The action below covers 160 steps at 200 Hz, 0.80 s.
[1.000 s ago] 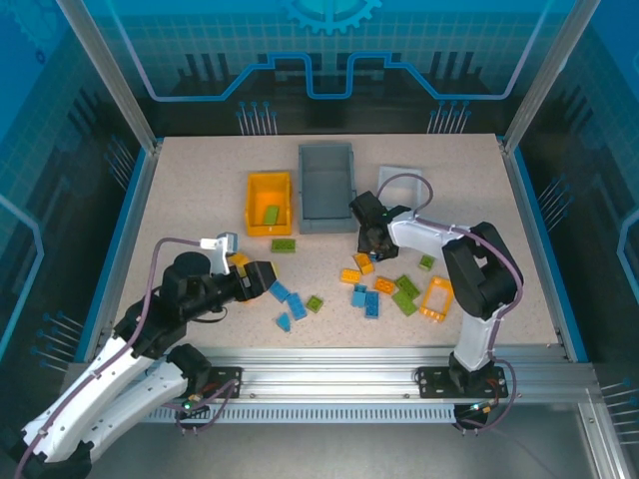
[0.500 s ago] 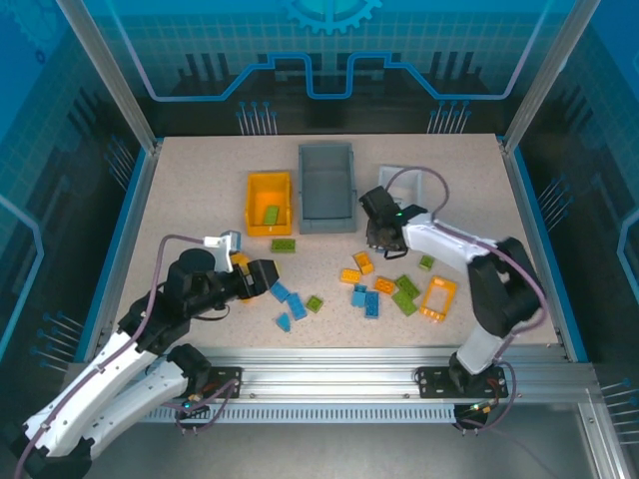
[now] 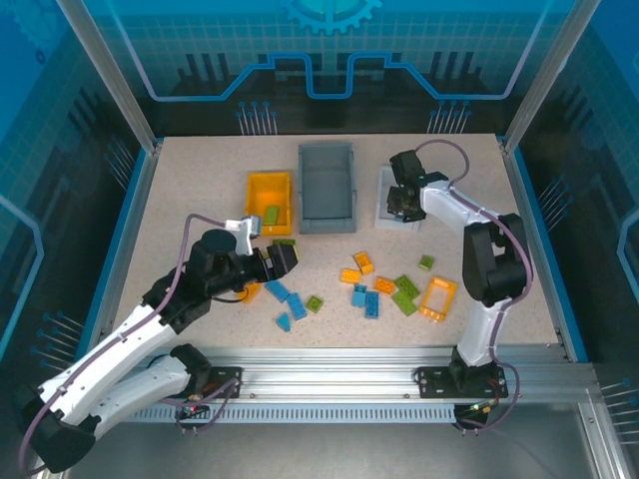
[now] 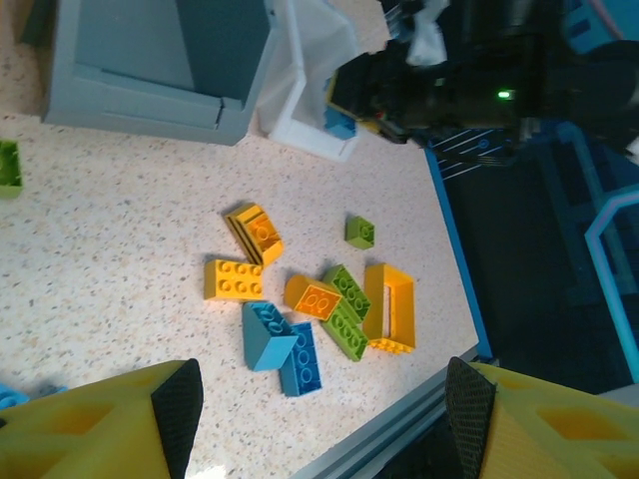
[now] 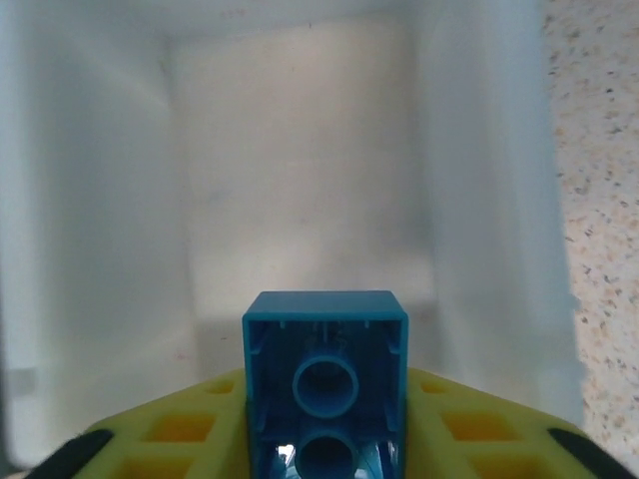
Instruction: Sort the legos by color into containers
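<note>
Work cell, as you see it from the overhead camera.

- Landmark: the table (image 3: pixel 200 180), with a speckled beige, matte top.
- Along the table's left and right edges you have a narrow blue rim (image 3: pixel 533 230).
- Along the table's near edge: a slotted silver aluminium rail (image 3: pixel 329 371).
- At the table's far corners: two aluminium posts (image 3: pixel 118 85), leaning outward as they rise.
- Behind and beside the table: blue translucent panels (image 3: pixel 329 50), printed with a fine grid, circuit-like traces and a gear (image 3: pixel 329 10) above the far edge.
- Light over the table: even, cool and bluish, with soft shadows.

Bright even light, blurred wrist close-up
</note>
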Tool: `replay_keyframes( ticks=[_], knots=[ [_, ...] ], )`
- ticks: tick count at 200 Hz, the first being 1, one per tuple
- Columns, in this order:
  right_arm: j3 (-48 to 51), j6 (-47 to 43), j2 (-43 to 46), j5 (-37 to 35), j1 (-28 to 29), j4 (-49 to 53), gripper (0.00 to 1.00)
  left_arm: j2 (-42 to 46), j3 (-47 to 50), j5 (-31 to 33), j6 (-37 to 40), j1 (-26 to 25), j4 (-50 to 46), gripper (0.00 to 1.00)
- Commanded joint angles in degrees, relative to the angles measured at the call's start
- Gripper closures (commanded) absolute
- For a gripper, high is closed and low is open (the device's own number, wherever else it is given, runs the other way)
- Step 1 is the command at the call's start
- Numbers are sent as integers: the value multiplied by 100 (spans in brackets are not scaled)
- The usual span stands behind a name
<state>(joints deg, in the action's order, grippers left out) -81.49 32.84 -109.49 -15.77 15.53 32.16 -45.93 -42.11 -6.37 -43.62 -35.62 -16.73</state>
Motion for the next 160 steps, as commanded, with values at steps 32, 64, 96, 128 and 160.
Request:
replay_keyframes(
  ticks=[32, 64, 96, 128, 160],
  knots=[
    [349, -136, 1111, 12, -14, 205, 42, -83, -37, -4, -77, -228, 274, 30],
    [1620, 440, 2678, -270, 18, 355, 45, -351, 62, 129, -108, -527, 474, 30],
    [3058, 1884, 4153, -688, -56, 1411, 43, -825, 98, 387, -133, -1148, 909, 31],
    [4469, 2746, 5406, -310, -285, 1881, 43, -1392, 86, 601, -151, -1784, 1346, 31],
    [5010, 2363, 5503, 119, -595, 1341, 46, -1911, -79, 669, -138, -2213, 1549, 31]
  ],
)
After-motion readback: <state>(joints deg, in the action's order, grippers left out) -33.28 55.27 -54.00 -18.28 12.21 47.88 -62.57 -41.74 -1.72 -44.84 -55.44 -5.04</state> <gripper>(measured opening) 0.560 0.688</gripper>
